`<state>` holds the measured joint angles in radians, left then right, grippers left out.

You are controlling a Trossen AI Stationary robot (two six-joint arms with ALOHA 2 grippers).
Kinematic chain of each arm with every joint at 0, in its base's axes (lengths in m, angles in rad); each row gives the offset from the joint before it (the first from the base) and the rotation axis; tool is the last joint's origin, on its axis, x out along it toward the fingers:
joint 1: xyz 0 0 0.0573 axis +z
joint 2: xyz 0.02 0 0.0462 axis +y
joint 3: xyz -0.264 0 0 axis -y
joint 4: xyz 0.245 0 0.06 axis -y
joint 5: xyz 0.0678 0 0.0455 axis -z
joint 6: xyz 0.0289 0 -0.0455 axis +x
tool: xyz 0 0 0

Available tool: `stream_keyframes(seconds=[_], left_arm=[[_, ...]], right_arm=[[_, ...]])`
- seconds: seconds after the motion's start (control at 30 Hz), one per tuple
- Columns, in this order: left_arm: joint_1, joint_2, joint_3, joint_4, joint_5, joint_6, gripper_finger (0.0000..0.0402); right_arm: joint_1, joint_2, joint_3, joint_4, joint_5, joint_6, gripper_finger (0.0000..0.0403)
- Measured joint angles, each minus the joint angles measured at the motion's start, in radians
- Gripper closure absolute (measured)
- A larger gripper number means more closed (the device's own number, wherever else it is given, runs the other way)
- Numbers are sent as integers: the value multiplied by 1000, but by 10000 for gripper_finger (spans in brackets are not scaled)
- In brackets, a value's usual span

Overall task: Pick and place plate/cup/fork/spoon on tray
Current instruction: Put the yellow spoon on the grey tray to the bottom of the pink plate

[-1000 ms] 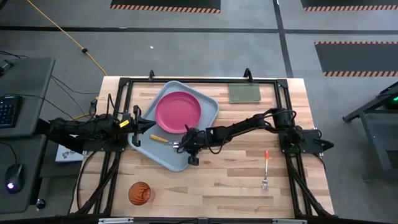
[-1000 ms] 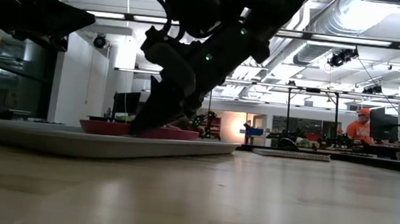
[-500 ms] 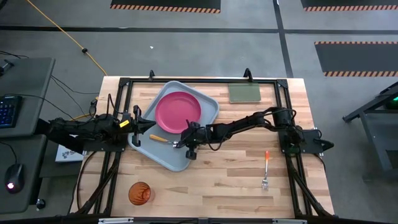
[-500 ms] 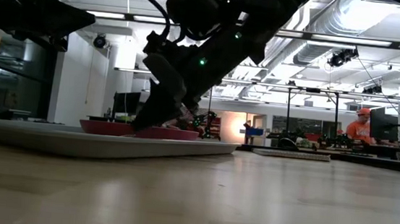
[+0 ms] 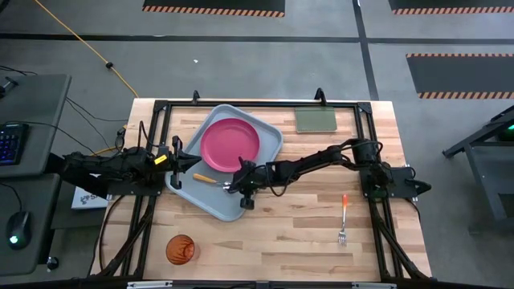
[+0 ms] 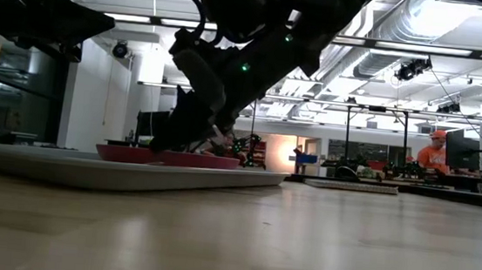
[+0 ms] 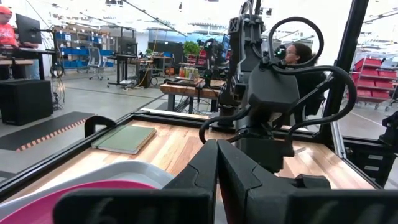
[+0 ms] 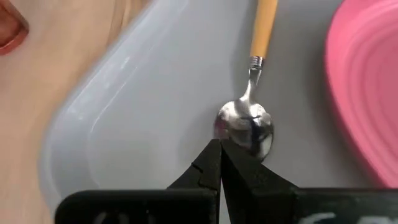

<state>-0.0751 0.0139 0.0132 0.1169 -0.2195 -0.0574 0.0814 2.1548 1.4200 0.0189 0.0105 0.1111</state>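
Observation:
The grey-blue tray (image 5: 221, 205) lies at the table's far left with the pink plate (image 5: 230, 144) on its far half. The spoon (image 5: 213, 181) lies flat on the tray's floor beside the plate, its bowl (image 8: 245, 126) toward the right. My right gripper (image 5: 234, 186) is shut, low over the tray, with its tips (image 8: 219, 144) right at the bowl's edge. My left gripper (image 5: 195, 161) is shut and waits at the tray's left rim. The fork (image 5: 344, 217) lies on the wood at the right. The cup (image 5: 181, 249) stands near the front left. My right gripper's shut fingertips slant down from the table's right and stand at the near edge of the spoon's bowl (image 8: 231, 132). I cannot tell whether they touch it. The spoon lies flat on the tray.
A flat green pad (image 5: 316, 120) lies at the far right of the table. Bare wood shows between the tray and the fork. A black frame runs around the table's edges. People sit in the room beyond the table.
My right gripper has gone a little toward the table's left, over the tray and closer to the spoon's bowl, and has stayed low. The spoon and the plate have stayed where they were.

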Motion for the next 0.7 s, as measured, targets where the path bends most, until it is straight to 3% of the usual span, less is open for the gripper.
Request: stream_keyframes(seconds=[0.23,0.7], left_arm=[[0,0,0,0,0,-1,398],[0,0,0,0,0,0,398]], right_arm=[[-9,0,0,-15,130,13,403],[-23,22,0,-53,39,125,403]])
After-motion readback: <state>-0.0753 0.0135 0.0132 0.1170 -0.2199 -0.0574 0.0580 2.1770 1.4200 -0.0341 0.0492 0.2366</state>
